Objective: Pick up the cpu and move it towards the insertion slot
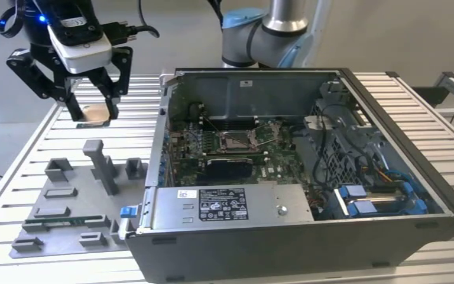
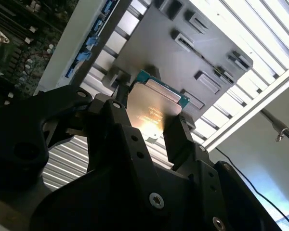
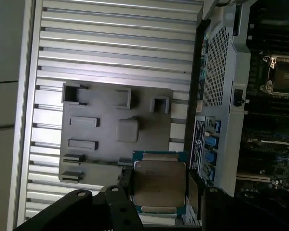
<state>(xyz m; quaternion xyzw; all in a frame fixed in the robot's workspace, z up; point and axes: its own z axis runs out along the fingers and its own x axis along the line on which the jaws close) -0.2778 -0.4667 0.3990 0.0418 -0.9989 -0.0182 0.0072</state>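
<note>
gripping the cpu (image 1: 93, 113) by two opposite edges, the gripper (image 1: 93, 108) hangs in the exterior view above the slatted table (image 1: 45, 148), to the exterior view's left of the open computer case (image 1: 290, 236). its black fingers (image 1: 73, 106) are clenched on the chip, which lies flat between them, clear of the table. the insertion slot (image 1: 239, 139) sits inside the case on the motherboard (image 1: 278, 165), a silver frame around a brownish centre, well apart from the cpu. nearer the camera a grey fixture plate (image 1: 69, 195) with raised blocks lies on the table, and a thin green memory stick (image 1: 63, 222) rests in it. the arm (image 1: 278, 23) rises behind the case.

in the second wrist view the cpu (image 2: 151, 108) shows a pale face with a teal edge, pinched between the two fingers (image 2: 178, 139) of the gripper (image 2: 149, 126). beyond it the fixture plate (image 2: 149, 43) lies on the bright slats, and part of the motherboard (image 2: 9, 33) shows at one corner.

in the first wrist view the silvery face of the cpu (image 3: 159, 183) is turned to the camera, held at its sides by the gripper (image 3: 159, 192). the fixture plate (image 3: 101, 108) lies beyond it on the table (image 3: 111, 43), beside the case (image 3: 221, 96). the insertion slot (image 3: 284, 74) shows within the case, well apart from the chip.
</note>
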